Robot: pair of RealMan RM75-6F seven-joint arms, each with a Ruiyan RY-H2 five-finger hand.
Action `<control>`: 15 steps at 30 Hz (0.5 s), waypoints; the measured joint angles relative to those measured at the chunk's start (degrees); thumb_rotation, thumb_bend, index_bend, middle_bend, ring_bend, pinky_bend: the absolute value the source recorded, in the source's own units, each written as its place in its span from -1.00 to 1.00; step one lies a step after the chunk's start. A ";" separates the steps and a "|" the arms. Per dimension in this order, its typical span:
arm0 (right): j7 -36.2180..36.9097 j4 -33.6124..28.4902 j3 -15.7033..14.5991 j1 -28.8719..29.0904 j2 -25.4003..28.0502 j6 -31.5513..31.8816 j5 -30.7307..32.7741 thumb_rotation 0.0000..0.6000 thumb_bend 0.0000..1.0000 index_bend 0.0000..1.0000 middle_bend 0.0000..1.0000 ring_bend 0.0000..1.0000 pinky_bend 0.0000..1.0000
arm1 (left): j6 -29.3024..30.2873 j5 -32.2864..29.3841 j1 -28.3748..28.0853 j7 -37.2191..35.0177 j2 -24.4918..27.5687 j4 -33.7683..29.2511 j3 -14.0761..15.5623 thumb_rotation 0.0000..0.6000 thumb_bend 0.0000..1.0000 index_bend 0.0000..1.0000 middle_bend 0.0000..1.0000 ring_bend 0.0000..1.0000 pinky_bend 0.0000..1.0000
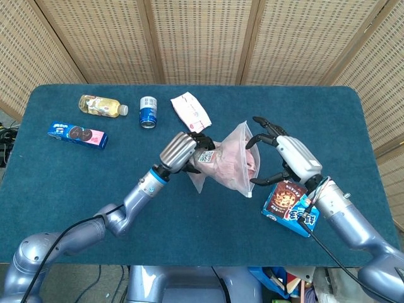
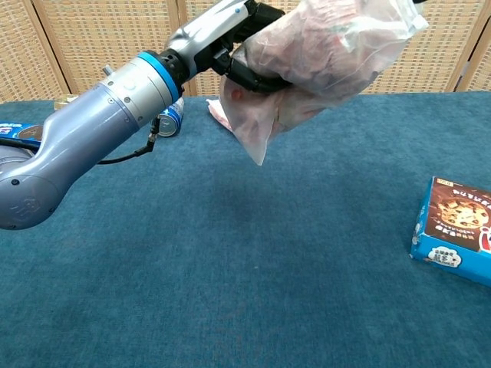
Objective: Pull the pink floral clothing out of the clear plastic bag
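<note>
Woven rattan screen panels [image 1: 202, 38] stand behind a bench [image 1: 63, 183] covered in dark teal fabric.

Head view: the left hand [image 1: 181, 150] grips the closed end of the clear plastic bag [image 1: 222, 172], holding it off the bench near the centre. The pink floral clothing [image 1: 237, 161] lies bunched inside the bag. The right hand [image 1: 287, 159] is at the bag's open end with its dark fingers [image 1: 261, 139] spread and curved around the rim; whether they touch the plastic cannot be told. Just below the right hand lies a blue cookie box [image 1: 290, 207]. At the far left of the bench are a pale drink bottle lying on its side [image 1: 101, 105] and a blue snack packet [image 1: 77, 134]; an upright blue and white can [image 1: 148, 112] is left of centre and a white and red sachet [image 1: 191, 110] near the back centre.

Chest view: the left hand [image 2: 245, 31] holds the bag [image 2: 322, 61] raised well above the bench [image 2: 230, 291], one corner hanging down. The cookie box [image 2: 456, 230] is at the right edge. The right hand does not show here.
</note>
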 measured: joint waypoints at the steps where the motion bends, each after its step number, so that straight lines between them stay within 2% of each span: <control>1: -0.28 0.02 -0.08 0.17 -0.14 0.02 0.23 1.00 -1.00 -0.28 -1.00 -1.00 -1.00 | 0.03 -0.01 -0.01 -0.16 -0.03 0.05 0.05 1.00 -0.30 0.21 0.13 -0.04 0.06; 15: -3.00 0.06 -0.33 3.05 -2.04 -0.02 4.98 1.00 -1.00 -0.28 -1.00 -1.00 -1.00 | 0.31 -0.44 -0.77 -0.68 -0.82 0.76 0.25 1.00 -0.29 0.21 0.13 -0.04 0.06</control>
